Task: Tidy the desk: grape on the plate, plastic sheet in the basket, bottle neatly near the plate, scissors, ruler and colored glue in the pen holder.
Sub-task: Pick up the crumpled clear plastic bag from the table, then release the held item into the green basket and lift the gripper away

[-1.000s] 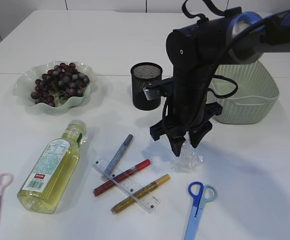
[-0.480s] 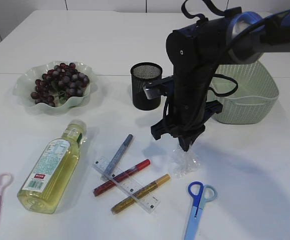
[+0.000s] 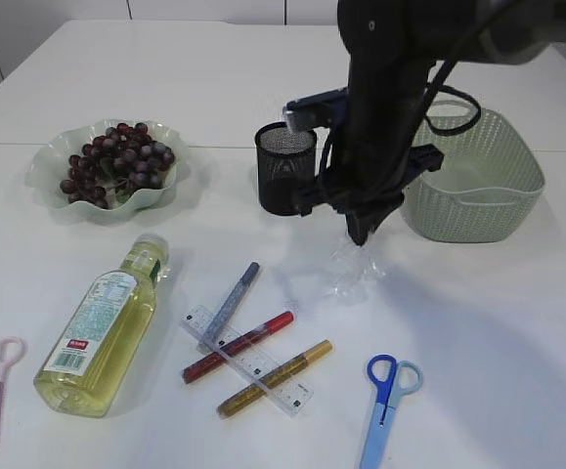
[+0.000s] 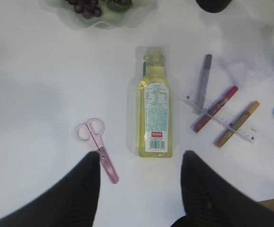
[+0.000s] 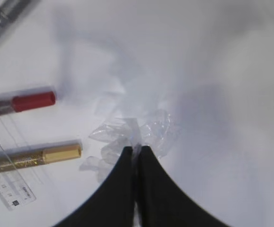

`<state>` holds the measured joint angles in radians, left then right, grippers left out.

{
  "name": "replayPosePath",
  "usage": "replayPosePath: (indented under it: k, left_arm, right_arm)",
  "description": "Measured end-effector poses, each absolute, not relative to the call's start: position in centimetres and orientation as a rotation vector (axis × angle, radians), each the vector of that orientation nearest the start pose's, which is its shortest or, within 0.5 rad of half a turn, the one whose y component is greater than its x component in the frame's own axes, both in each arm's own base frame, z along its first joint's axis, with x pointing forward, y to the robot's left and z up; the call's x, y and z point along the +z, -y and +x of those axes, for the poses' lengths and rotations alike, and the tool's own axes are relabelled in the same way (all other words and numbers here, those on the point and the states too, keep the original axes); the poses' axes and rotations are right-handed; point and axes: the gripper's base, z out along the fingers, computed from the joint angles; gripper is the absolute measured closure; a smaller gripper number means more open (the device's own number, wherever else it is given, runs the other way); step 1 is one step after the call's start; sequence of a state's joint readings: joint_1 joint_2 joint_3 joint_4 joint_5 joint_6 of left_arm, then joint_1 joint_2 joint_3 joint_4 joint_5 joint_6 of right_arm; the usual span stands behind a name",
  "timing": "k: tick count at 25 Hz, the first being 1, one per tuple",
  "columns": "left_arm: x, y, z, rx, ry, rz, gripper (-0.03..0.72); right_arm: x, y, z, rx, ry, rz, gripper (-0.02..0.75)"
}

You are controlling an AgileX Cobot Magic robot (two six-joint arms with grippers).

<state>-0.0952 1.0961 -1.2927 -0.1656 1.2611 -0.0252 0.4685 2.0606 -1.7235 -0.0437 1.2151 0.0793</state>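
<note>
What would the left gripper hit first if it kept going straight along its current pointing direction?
Probably the clear plastic bottle of yellow liquid, lying flat on the white table directly ahead between the open left gripper's fingers. Depth is unclear, though.

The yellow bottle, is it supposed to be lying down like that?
No, the yellow clear plastic bottle lies flat on its side on the white table, below the wavy green plate. Nothing looks spilled.
</note>
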Motion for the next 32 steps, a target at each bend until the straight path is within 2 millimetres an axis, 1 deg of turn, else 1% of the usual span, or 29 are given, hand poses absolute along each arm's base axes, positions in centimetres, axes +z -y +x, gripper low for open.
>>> replayPosePath:
  k: [4,7,9,11,14,17,19,20,22,28,32]
  left_arm:
    - [40.9,3.2,18.8,-0.267,-2.546,0.086,0.284]
    - [40.9,3.2,18.8,-0.267,-2.546,0.086,0.284]
    - [40.9,3.2,18.8,-0.267,-2.546,0.086,0.284]
    - [40.9,3.2,18.8,-0.267,-2.546,0.086,0.284]
    - [40.9,3.2,18.8,-0.267,-2.546,0.086,0.284]
    - [40.9,3.2,18.8,-0.267,-2.546,0.086,0.284]
    - [40.9,3.2,18.8,-0.267,-2.546,0.086,0.284]
    - [40.9,3.2,18.8,-0.267,-2.546,0.086,0.284]
    - [40.9,3.2,18.8,-0.267,-2.546,0.086,0.284]
    - [40.9,3.2,18.8,-0.267,-2.546,0.086,0.284]
    - [40.9,3.2,18.8,-0.267,-2.546,0.086,0.284]
  right_arm:
    - [24.4,-17.1,39.8,0.024,-2.919,-0.5,0.723]
    - [26.7,-15.2,41.2,0.045,-2.853,-0.408,0.723]
    - [28.1,-13.5,42.1,0.055,-2.815,-0.34,0.723]
    - [29.3,-11.6,43.0,0.056,-2.781,-0.267,0.723]
    - [30.6,-7.5,44.1,0.04,-2.752,-0.133,0.723]
    - [31.0,-3.3,44.7,0.016,-2.741,-0.001,0.723]
    - [31.1,-1.5,44.8,0.004,-2.74,0.055,0.723]
    - [30.9,-0.9,44.9,0.001,-2.745,0.071,0.723]
    - [30.6,-0.6,45.2,-0.002,-2.75,0.081,0.723]
    - [28.4,-1.1,47.1,0.069,-2.775,0.089,0.723]
    - [28.0,-1.2,47.9,0.078,-2.763,0.089,0.722]
